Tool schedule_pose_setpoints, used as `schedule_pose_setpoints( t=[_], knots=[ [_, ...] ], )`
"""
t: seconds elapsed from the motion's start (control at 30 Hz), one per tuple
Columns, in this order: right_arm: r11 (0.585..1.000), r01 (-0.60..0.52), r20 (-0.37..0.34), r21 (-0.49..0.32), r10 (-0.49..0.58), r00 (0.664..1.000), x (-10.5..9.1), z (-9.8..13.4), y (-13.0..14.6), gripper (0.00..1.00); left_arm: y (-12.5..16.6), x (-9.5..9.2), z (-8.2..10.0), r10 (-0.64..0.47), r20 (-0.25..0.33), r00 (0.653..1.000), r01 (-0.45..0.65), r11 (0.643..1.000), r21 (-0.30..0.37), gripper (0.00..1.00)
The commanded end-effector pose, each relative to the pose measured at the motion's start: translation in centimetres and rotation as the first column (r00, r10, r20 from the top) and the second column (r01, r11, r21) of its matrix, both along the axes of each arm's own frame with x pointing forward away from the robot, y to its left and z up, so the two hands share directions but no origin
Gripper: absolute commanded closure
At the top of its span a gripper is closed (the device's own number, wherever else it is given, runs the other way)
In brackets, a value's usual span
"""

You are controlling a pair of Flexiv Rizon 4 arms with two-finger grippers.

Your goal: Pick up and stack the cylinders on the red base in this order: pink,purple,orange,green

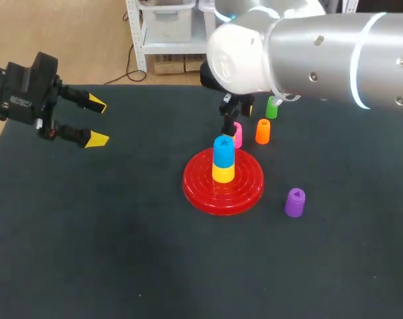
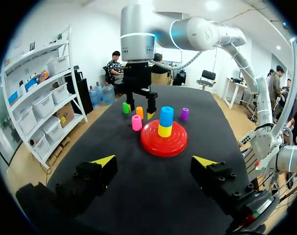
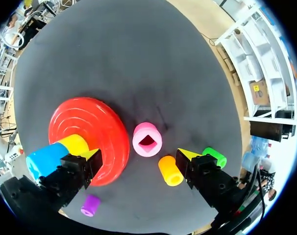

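the right arm (image 1: 321,46) looms closest, reaching in over the far side of the tabletop (image 1: 88,252). nearest on the cloth stands purple (image 1: 294,203), upright and alone, near the base (image 1: 245,189). the base carries yellow (image 1: 223,173) with blue (image 1: 223,151) on top; none of the four named cylinders is on it yet. just behind the base is pink (image 3: 147,139), upright, its long axis vertical and its hollow facing up at the right end effector (image 3: 140,154). that end effector hangs over pink with fingers spread wide, one on the base side and one toward orange (image 3: 170,170), gripping nothing. pink thus lies below and between the fingers, so a plain descent should do, i judge, minding orange close by. green (image 1: 272,107) stands farthest. the left end effector (image 1: 97,122), wide open and empty, sits well apart at the left, so the right arm is clearly nearer.
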State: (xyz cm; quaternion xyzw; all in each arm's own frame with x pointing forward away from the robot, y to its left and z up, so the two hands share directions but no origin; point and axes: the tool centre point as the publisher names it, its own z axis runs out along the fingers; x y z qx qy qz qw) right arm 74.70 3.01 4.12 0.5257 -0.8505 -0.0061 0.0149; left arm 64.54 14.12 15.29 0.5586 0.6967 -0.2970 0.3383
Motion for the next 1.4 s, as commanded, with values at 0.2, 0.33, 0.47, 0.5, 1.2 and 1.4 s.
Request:
schedule_pose_setpoints(
  t=[0.2,0.33,0.47,0.5,1.2,1.4],
  knots=[
    [0.999,0.041,-0.016,-0.015,-0.042,0.999,1.1,-1.1,0.2,0.00,0.0,-0.1,-0.1,0.001,0.004,1.000,-0.001,1.000,-0.002,0.00],
    [0.999,0.050,-0.019,-0.016,-0.051,0.999,1.3,-1.4,0.3,0.00,0.0,-0.1,-0.1,0.001,0.004,1.000,-0.001,1.000,-0.002,0.00],
    [0.998,0.057,-0.019,-0.017,-0.057,0.998,1.5,-1.5,0.5,0.00,0.0,-0.1,-0.1,0.001,0.004,1.000,-0.001,1.000,-0.002,0.00],
    [0.998,0.057,-0.018,-0.017,-0.058,0.998,1.5,-1.5,0.6,0.00,0.0,-0.1,-0.1,0.001,0.004,1.000,-0.001,1.000,-0.002,0.00],
    [0.997,0.081,-0.006,-0.016,-0.081,0.997,1.3,-1.8,0.7,0.28,0.0,-0.1,-0.1,0.001,0.004,1.000,-0.001,1.000,-0.002,0.00],
    [0.995,0.097,-0.006,-0.016,-0.097,0.995,1.1,-2.0,0.4,0.39,0.0,-0.1,-0.1,0.001,0.004,1.000,-0.001,1.000,-0.002,0.00]
  ],
)
